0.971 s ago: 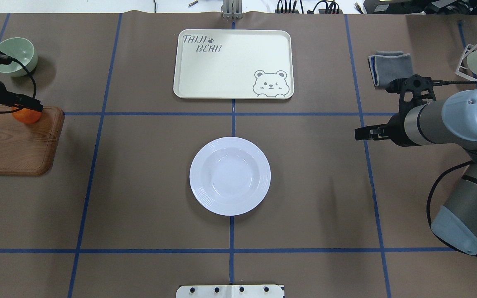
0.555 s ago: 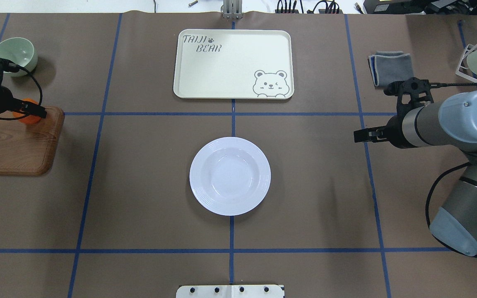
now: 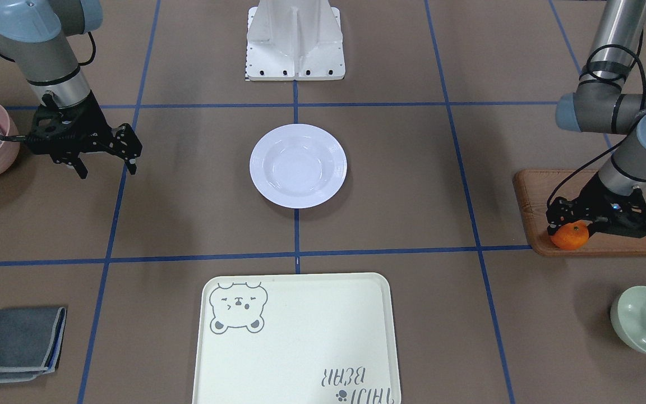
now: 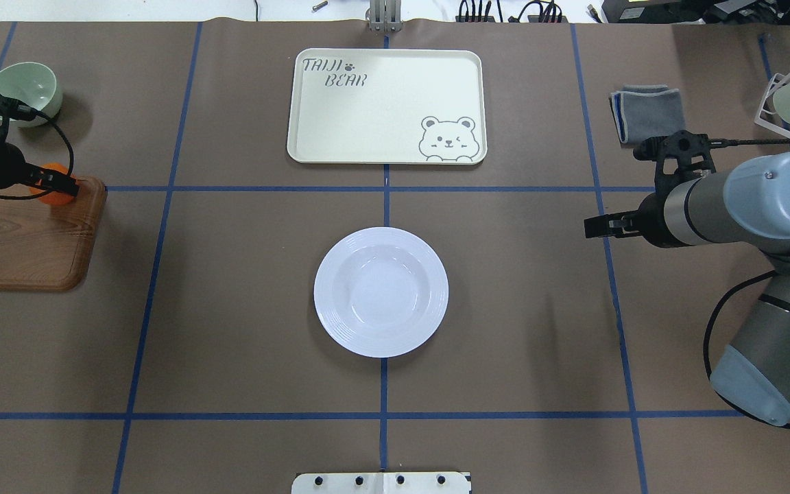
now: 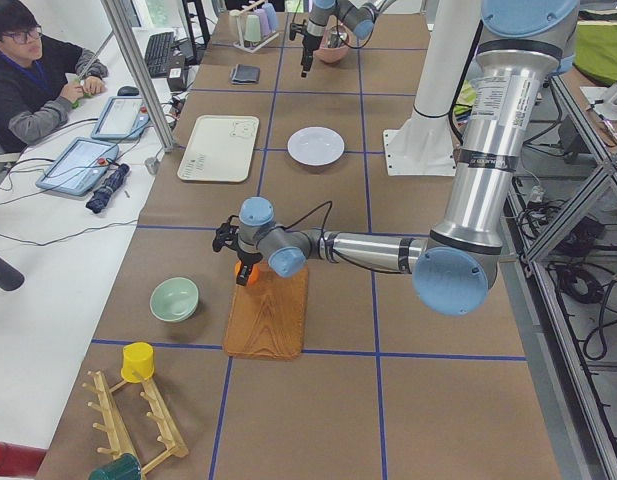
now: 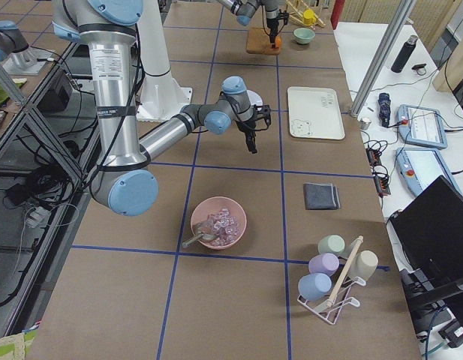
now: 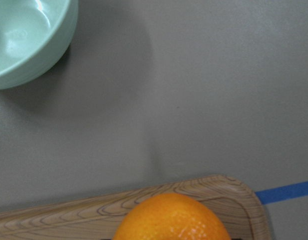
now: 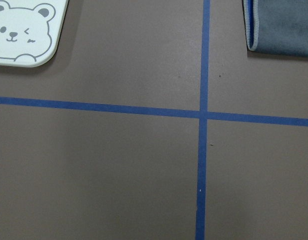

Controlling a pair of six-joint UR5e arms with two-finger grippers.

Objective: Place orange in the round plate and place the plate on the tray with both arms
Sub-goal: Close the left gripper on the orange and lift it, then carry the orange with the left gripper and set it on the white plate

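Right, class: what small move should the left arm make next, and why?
Probably close the left gripper on the orange. It sits low over the fruit at the corner of the wooden board, whether it grips yet is unclear, and the round plate lies empty.

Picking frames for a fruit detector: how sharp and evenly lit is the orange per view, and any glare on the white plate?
Left wrist view: the orange is soft, very close, cut off by the bottom edge. Front-facing view: crisp, evenly lit. Overhead view: little of it shows; the plate is bright with faint reflections in its well, rim ridges readable.
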